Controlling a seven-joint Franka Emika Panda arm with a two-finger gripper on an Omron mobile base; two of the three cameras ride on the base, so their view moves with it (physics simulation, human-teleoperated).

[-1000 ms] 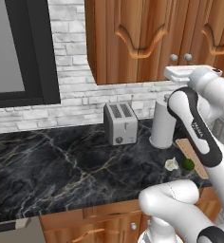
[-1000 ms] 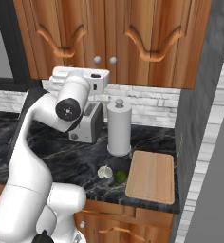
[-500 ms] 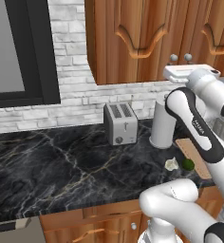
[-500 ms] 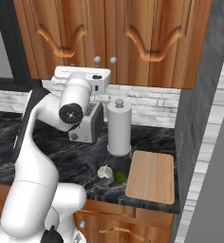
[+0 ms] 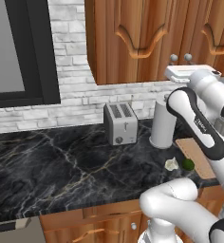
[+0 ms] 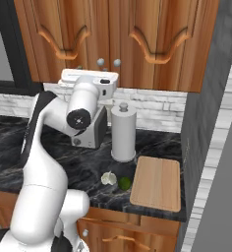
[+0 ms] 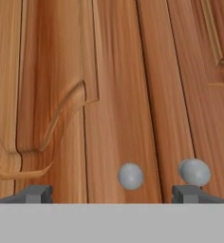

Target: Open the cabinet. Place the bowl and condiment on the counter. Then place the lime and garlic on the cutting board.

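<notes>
Open hand lined up on the knobs of the shut wall cabinet

The two-finger hand [image 7: 112, 192], jaws wide and empty, faces the reddish-brown arched-panel wooden cabinet [image 7: 114, 85]; one round silvery knob [image 7: 131, 175] sits between the tips, apparently for a pull. On the black veined marble countertop [image 6: 88, 167], whitish garlic [image 6: 107, 177] touches the green lime [image 6: 124, 183], the tan cutting board [image 6: 157, 182] at their 3 o'clock.

Whitish brick wall [image 5: 80, 90] behind, a dark-framed window [image 5: 19, 52] on the left, wooden base cabinets [image 6: 132, 229] below, a grey wall [image 6: 211, 98] at right
</notes>
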